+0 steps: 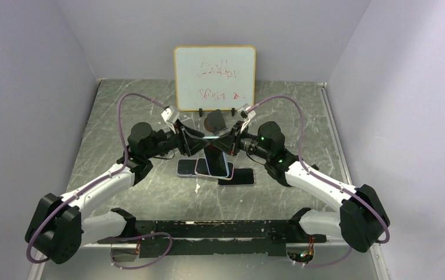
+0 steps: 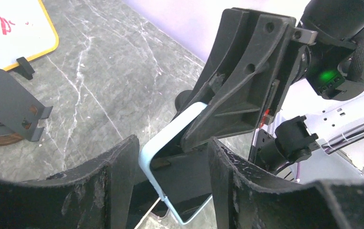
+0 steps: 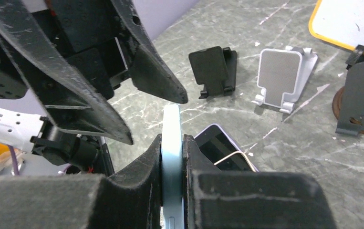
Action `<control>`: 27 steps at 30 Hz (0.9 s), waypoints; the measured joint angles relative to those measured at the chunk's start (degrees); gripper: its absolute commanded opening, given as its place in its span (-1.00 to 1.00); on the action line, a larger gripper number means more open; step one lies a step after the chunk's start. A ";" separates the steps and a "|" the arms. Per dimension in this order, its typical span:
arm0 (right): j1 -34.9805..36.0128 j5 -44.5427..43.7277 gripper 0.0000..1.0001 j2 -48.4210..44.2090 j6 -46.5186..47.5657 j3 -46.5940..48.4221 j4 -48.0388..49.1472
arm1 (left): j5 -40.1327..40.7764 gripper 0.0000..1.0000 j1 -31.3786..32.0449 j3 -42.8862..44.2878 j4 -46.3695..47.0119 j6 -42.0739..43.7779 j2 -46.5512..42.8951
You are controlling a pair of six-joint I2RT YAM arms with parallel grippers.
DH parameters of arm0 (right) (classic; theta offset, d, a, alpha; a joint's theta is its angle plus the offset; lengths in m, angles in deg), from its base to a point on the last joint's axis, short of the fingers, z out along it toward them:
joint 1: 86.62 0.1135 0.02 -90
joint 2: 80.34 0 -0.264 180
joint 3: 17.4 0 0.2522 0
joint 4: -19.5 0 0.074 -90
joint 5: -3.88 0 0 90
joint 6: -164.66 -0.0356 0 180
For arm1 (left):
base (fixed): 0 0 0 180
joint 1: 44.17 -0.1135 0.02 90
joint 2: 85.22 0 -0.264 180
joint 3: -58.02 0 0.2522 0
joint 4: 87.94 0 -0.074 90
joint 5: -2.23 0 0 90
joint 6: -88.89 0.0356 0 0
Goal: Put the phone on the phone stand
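A light blue phone is held upright above the table, clamped edge-on between the pads of my right gripper. In the left wrist view the phone sits between the spread fingers of my left gripper, which straddles its upper end without closing on it. The right gripper grips it from the side there. A dark stand on a brown round base stands just behind the grippers, in front of the whiteboard. It also shows in the left wrist view and the right wrist view.
A black stand and a white stand stand on the marble table. Three other phones lie flat under the grippers, one purple-edged. A whiteboard leans at the back. Walls close in left and right.
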 measured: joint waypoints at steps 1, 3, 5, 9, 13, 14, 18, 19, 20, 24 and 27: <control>-0.09 0.55 -1.00 -0.24 -0.02 0.00 0.22 | 0.00 0.19 -0.11 0.02 -0.24 0.28 -0.22; -0.24 1.70 -1.00 -0.55 -0.11 0.00 0.83 | 0.02 0.19 -0.31 0.07 -0.98 0.70 -0.24; -0.31 2.51 -1.00 -0.68 -0.20 -0.15 1.53 | -0.07 0.16 -0.50 0.07 -1.38 0.87 -0.22; -0.46 3.48 -1.00 -0.74 -0.39 -0.59 2.62 | -1.27 -0.03 -0.63 0.02 0.33 0.24 0.50; -0.79 4.00 -1.00 -0.59 -0.90 -0.85 3.80 | -4.33 -0.54 -0.66 -0.59 4.48 -1.68 2.86; -1.18 4.92 -1.00 -0.50 -1.14 -0.85 3.89 | -4.81 -0.62 -1.01 -0.81 5.68 -2.03 3.48; -2.03 5.88 -1.00 0.00 -1.73 -0.85 4.42 | -8.17 -0.87 -2.14 -1.05 9.81 -4.11 5.97; -2.10 6.10 -1.00 0.04 -1.77 -0.85 4.46 | -8.70 -0.90 -2.25 -1.29 10.95 -4.39 6.36; -2.32 6.58 -1.00 0.11 -1.90 -0.85 4.48 | -9.05 -0.90 -2.34 -1.55 11.91 -4.74 6.58; -3.23 8.74 -1.00 0.59 -3.04 -0.85 5.95 | -10.25 -0.90 -2.56 -2.23 15.82 -5.95 7.37; -4.28 10.91 -0.18 1.53 -4.17 -0.85 7.85 | -10.38 -0.90 -2.78 -3.17 20.31 -7.82 8.39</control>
